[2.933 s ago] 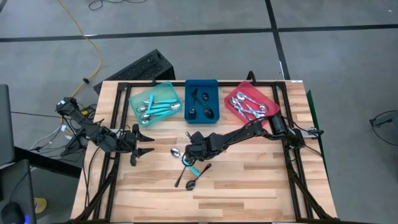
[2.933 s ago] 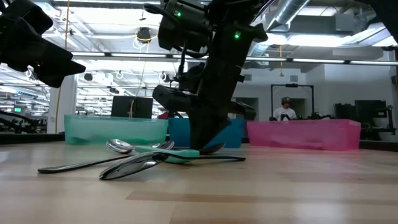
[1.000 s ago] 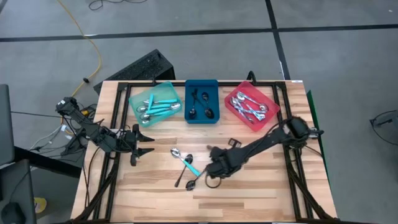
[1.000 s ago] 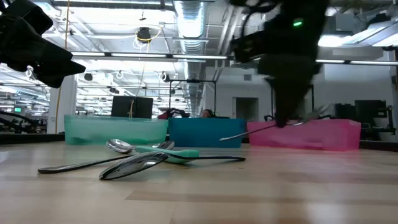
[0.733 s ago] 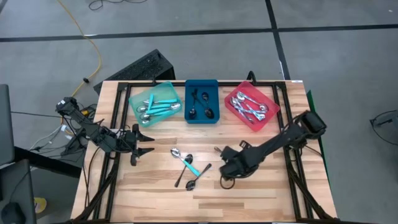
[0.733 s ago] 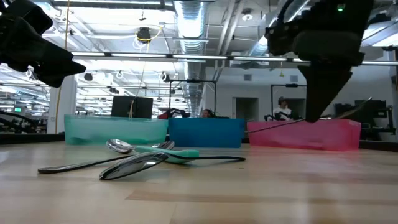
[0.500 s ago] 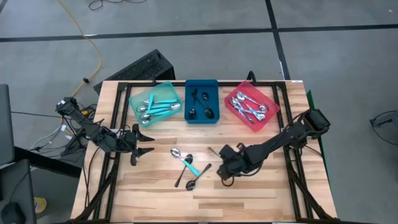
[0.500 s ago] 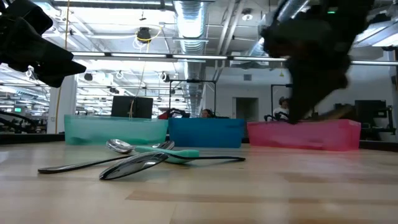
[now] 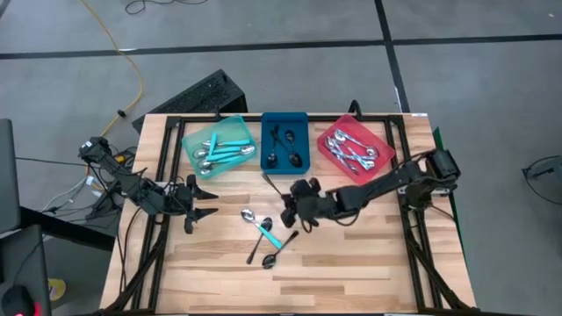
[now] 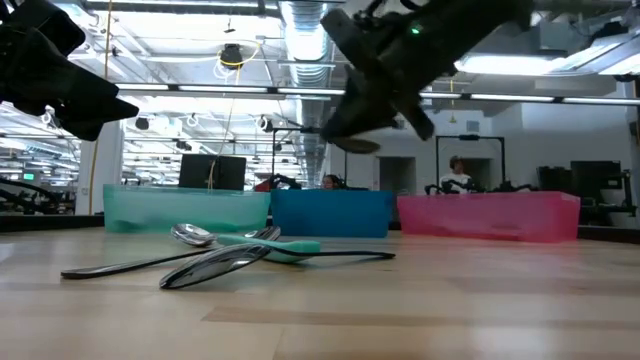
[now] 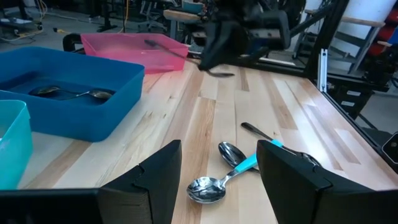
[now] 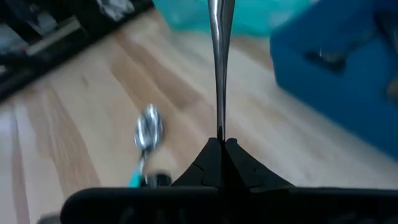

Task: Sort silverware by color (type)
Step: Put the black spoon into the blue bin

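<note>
Black spoon (image 12: 217, 56) sits clamped in the right end effector (image 9: 294, 207), above the table (image 9: 369, 263) middle near the blue tray (image 9: 285, 167). Left end effector (image 9: 200, 204) waits spread at the left edge.

I work in a large open robotics lab or industrial hall: beyond my wooden table (image 9: 351, 263) I see exposed ceiling ducts (image 10: 300, 20), strip lights, desks with monitors (image 10: 212, 170), a seated person (image 10: 458, 178), grey concrete floor (image 9: 474, 96) and loose yellow cable (image 9: 118, 44).
</note>
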Robot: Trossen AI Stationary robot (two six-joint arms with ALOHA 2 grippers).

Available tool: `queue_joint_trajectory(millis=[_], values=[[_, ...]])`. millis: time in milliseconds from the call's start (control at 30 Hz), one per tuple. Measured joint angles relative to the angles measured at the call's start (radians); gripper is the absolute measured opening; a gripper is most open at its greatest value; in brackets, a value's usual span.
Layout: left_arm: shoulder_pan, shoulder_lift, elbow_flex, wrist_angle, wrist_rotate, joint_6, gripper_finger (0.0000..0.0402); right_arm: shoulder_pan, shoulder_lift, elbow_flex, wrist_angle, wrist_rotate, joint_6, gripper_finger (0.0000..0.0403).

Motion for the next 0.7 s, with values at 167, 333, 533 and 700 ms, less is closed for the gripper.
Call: queue_joint_trajectory(millis=[167,333,533,700], values=[[0.000,0.000,0.000,0.000,-0.006,0.000,0.0194,-0.074,0.000,0.000,0.100,0.000,-0.085,0.0019],[0.000,0.000,0.000,0.000,-0.007,0.000,0.0194,-0.139,0.000,0.000,0.159,0.004,-0.134,0.0019],[0.000,0.000,0.000,0.000,-0.014,0.006,0.0194,-0.199,0.000,0.000,0.178,0.084,-0.137,0.0019],[0.000,0.000,0.000,0.000,-0.015,0.009,0.0194,-0.262,0.000,0.000,0.186,0.081,-0.143,0.0019]])
